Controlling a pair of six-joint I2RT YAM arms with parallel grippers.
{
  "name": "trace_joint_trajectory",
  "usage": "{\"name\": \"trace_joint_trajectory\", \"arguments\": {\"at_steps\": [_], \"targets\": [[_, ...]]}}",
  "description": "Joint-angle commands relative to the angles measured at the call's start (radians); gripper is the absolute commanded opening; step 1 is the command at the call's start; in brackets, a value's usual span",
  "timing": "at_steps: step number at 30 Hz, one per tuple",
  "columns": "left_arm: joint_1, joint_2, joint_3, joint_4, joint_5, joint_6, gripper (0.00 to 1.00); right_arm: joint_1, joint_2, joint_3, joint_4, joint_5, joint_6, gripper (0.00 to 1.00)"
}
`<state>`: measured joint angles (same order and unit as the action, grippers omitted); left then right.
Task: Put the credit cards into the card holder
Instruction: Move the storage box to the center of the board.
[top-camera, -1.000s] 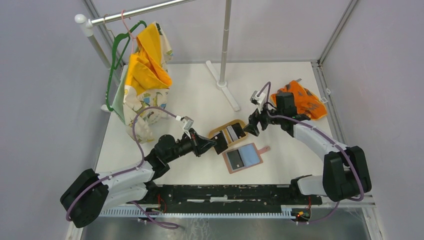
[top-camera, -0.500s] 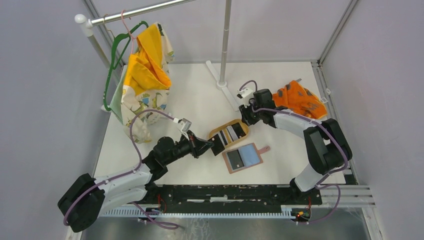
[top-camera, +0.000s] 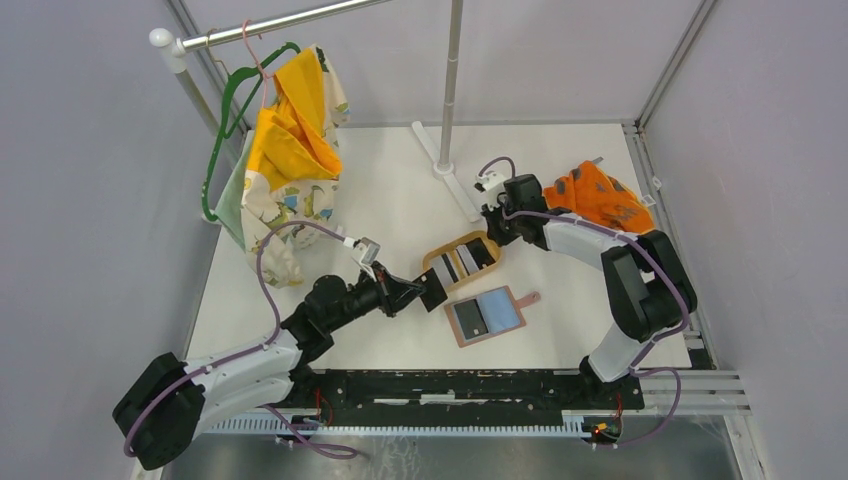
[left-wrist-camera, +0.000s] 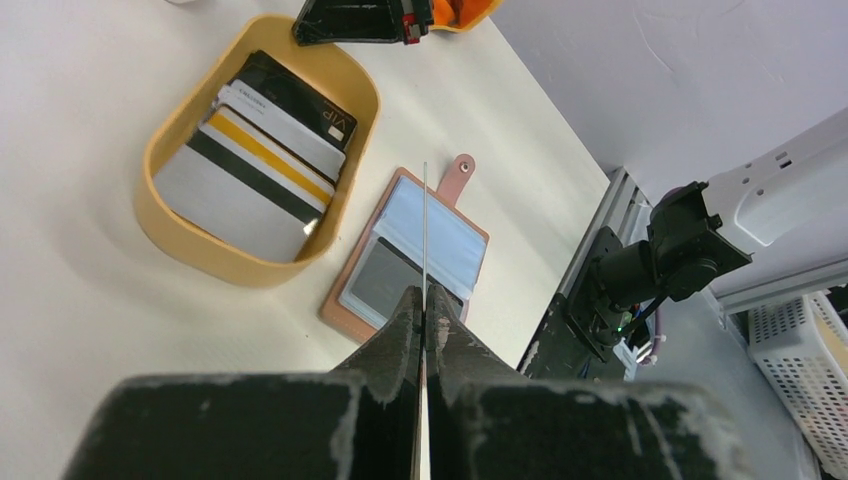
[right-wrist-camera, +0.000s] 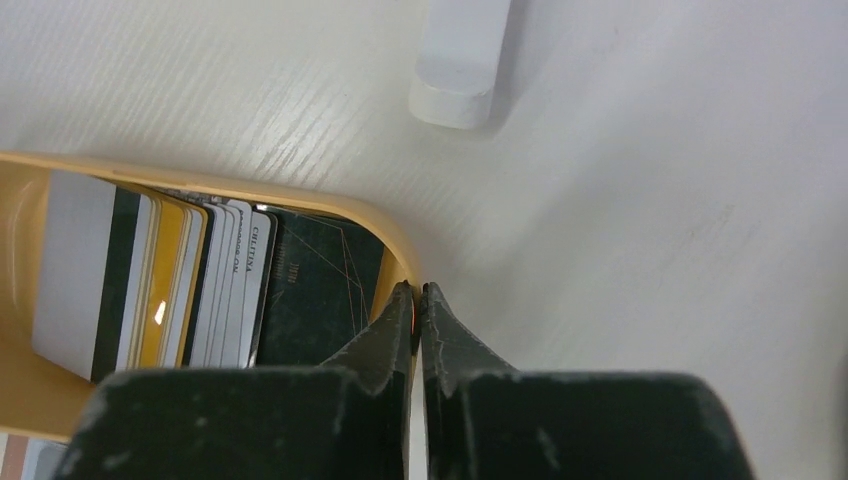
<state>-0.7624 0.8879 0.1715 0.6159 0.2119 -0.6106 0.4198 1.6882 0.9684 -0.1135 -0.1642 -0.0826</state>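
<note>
An oval light-wood tray (top-camera: 432, 262) (left-wrist-camera: 200, 255) (right-wrist-camera: 200, 180) holds several credit cards (top-camera: 462, 260) (left-wrist-camera: 265, 150) (right-wrist-camera: 200, 290), black, white and yellow-striped, lying overlapped. My right gripper (top-camera: 492, 230) (right-wrist-camera: 417, 290) is shut on the tray's far-right rim, pinching the wall. Just left of the tray, my left gripper (top-camera: 420, 291) (left-wrist-camera: 424, 292) is shut on one dark credit card (top-camera: 435, 290), seen edge-on as a thin line (left-wrist-camera: 425, 220). The card holder (top-camera: 487, 315) (left-wrist-camera: 450, 235) lies open on the table in front of the tray, blue-grey pockets up, strap tab to the right.
An orange patterned cloth (top-camera: 600, 200) lies behind the right arm. A clothes rack's white foot (top-camera: 447, 165) (right-wrist-camera: 460, 60) stands just behind the tray. A yellow patterned garment (top-camera: 285, 150) hangs on a green hanger at back left. A black rail (top-camera: 450, 385) runs along the near edge.
My right gripper swung to the tray's far-right end and went from open to shut on its rim; the tray shifted slightly back and right. The left arm crept a little nearer with its card.
</note>
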Motion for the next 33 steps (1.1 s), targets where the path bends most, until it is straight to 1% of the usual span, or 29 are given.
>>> {"name": "trace_joint_trajectory", "arguments": {"at_steps": [1, 3, 6, 10, 13, 15, 17, 19, 21, 22, 25, 27, 29, 30, 31, 32, 33], "targets": [[0.002, 0.003, -0.028, 0.079, -0.009, -0.089, 0.02, -0.052, -0.024, -0.016, 0.023, 0.052, 0.053, 0.02], [0.003, 0.023, -0.048, 0.133, -0.005, -0.127, 0.02, -0.092, -0.041, -0.042, 0.034, 0.051, 0.079, 0.0], [0.001, 0.072, -0.059, 0.219, 0.013, -0.182, 0.02, -0.141, -0.072, -0.081, 0.048, 0.053, 0.11, 0.0], [-0.004, 0.156, -0.026, 0.243, 0.027, -0.228, 0.02, -0.197, -0.104, -0.11, 0.05, 0.056, 0.11, 0.0], [-0.017, 0.207, -0.017, 0.275, 0.001, -0.249, 0.02, -0.232, -0.118, -0.122, 0.047, 0.049, 0.106, 0.03], [-0.031, 0.244, -0.009, 0.284, -0.022, -0.261, 0.02, -0.255, -0.123, -0.129, 0.047, 0.028, 0.108, 0.1], [-0.05, 0.279, 0.008, 0.291, -0.043, -0.269, 0.02, -0.28, -0.134, -0.131, 0.045, -0.015, 0.109, 0.22], [-0.073, 0.32, 0.02, 0.314, -0.061, -0.284, 0.02, -0.301, -0.165, -0.122, 0.039, -0.067, 0.077, 0.32], [-0.091, 0.366, 0.027, 0.354, -0.069, -0.306, 0.02, -0.314, -0.218, -0.113, 0.03, -0.123, -0.009, 0.43], [-0.097, 0.391, 0.03, 0.372, -0.071, -0.32, 0.02, -0.317, -0.258, -0.112, 0.026, -0.141, -0.056, 0.48], [-0.106, 0.465, 0.035, 0.44, -0.071, -0.37, 0.02, -0.323, -0.385, -0.151, 0.002, -0.374, -0.278, 0.55], [-0.108, 0.511, 0.037, 0.484, -0.07, -0.41, 0.02, -0.324, -0.464, -0.197, -0.032, -0.578, -0.431, 0.63], [-0.11, 0.555, 0.039, 0.535, -0.068, -0.449, 0.02, -0.324, -0.533, -0.272, -0.074, -0.826, -0.614, 0.69], [-0.113, 0.576, 0.042, 0.556, -0.068, -0.467, 0.02, -0.322, -0.558, -0.319, -0.132, -0.955, -0.766, 0.76], [-0.118, 0.596, 0.046, 0.574, -0.07, -0.482, 0.02, -0.321, -0.583, -0.348, -0.227, -1.05, -0.944, 0.82], [-0.124, 0.615, 0.052, 0.585, -0.074, -0.493, 0.02, -0.319, -0.596, -0.371, -0.38, -1.091, -1.18, 0.86], [-0.133, 0.633, 0.058, 0.593, -0.078, -0.501, 0.02, -0.318, -0.598, -0.381, -0.531, -1.099, -1.408, 0.9]]}}
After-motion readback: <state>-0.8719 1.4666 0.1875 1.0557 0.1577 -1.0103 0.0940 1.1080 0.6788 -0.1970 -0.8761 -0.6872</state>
